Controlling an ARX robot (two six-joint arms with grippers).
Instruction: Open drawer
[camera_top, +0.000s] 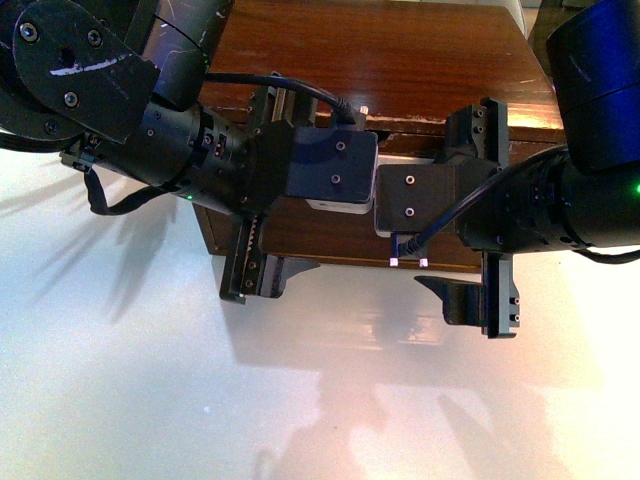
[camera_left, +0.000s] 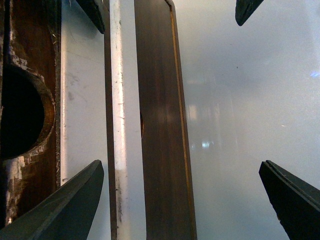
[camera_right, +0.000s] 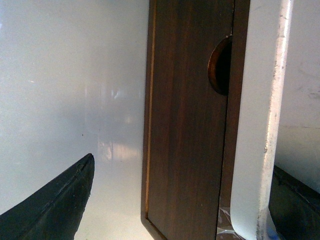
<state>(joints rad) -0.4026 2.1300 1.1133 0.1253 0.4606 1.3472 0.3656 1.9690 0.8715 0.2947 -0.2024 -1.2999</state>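
The drawer (camera_top: 330, 235) is the dark-brown front of a low wooden cabinet (camera_top: 400, 60), mostly hidden behind both grippers. In the left wrist view its front (camera_left: 162, 150) lies beside the long white bar handle (camera_left: 116, 125). My left gripper (camera_left: 181, 164) is open, and the handle and front lie between its fingers (camera_left: 75, 200). In the right wrist view the front (camera_right: 190, 125) has a half-round notch (camera_right: 221, 65) next to the handle (camera_right: 262, 125). My right gripper (camera_right: 185, 170) is open astride them, with one finger (camera_right: 65, 200) over the table. I cannot tell how far out the drawer stands.
The cabinet stands on a glossy white table (camera_top: 300, 400). Both grippers, left (camera_top: 270, 195) and right (camera_top: 485, 215), hang side by side at its front. A round hole in brown wood (camera_left: 20, 120) shows past the handle. Clear tape (camera_right: 222, 231) holds the handle's end.
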